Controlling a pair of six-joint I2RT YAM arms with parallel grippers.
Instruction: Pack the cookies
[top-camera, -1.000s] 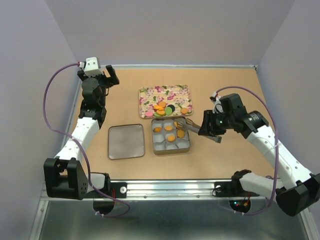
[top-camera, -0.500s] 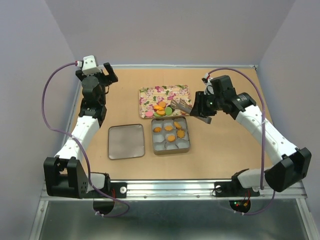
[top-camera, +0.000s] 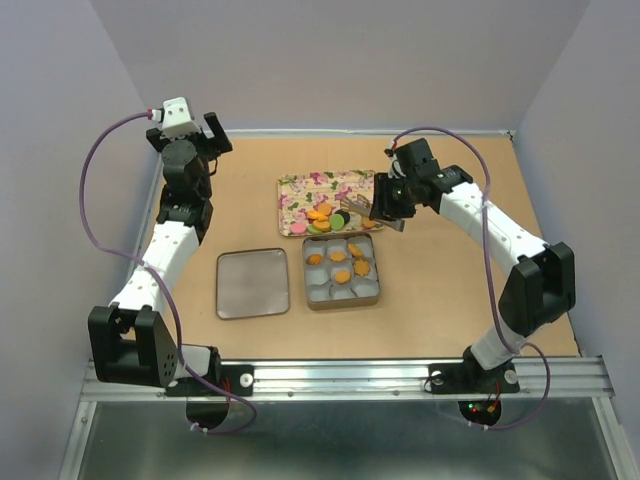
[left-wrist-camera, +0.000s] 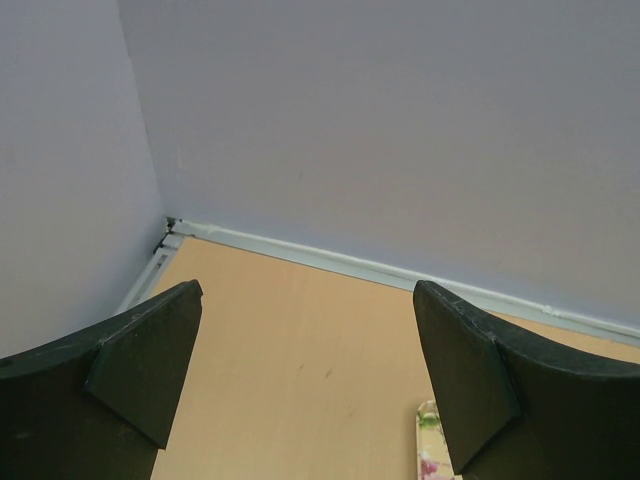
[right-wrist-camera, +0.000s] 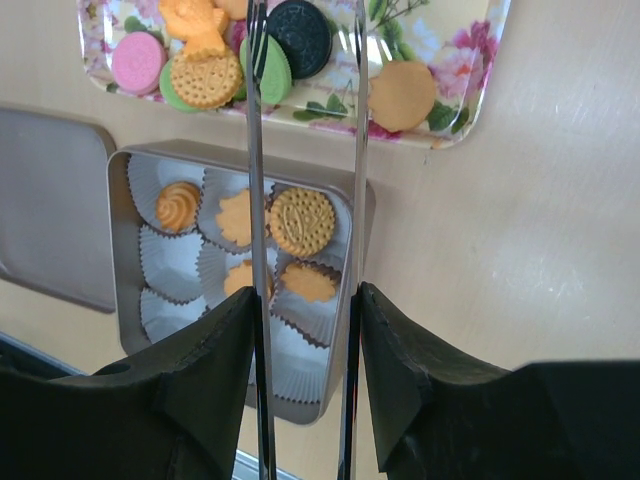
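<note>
Several cookies (right-wrist-camera: 205, 80), orange, pink, green and one dark (right-wrist-camera: 300, 38), lie on the flowered tray (top-camera: 330, 184). More orange cookies (right-wrist-camera: 302, 222) sit in white paper cups in the square tin (top-camera: 372, 296). My right gripper (right-wrist-camera: 305, 330) is shut on metal tongs (right-wrist-camera: 255, 150). The tong arms stand apart and reach over the tin to the tray, with their tips beside the dark and green cookies and nothing between them. In the top view the right gripper (top-camera: 385, 210) hovers at the tray's near right corner. My left gripper (left-wrist-camera: 305, 370) is open and empty at the far left.
The tin's lid (top-camera: 253, 283) lies flat to the left of the tin (right-wrist-camera: 362, 230). One orange cookie (right-wrist-camera: 402, 95) lies apart on the tray's right side. Walls close off the table at the back and both sides. The tray's corner (left-wrist-camera: 430, 450) shows by the left gripper.
My right arm has swung with the tongs from over the tin back to the tray. The left arm has barely shifted and stays open.
</note>
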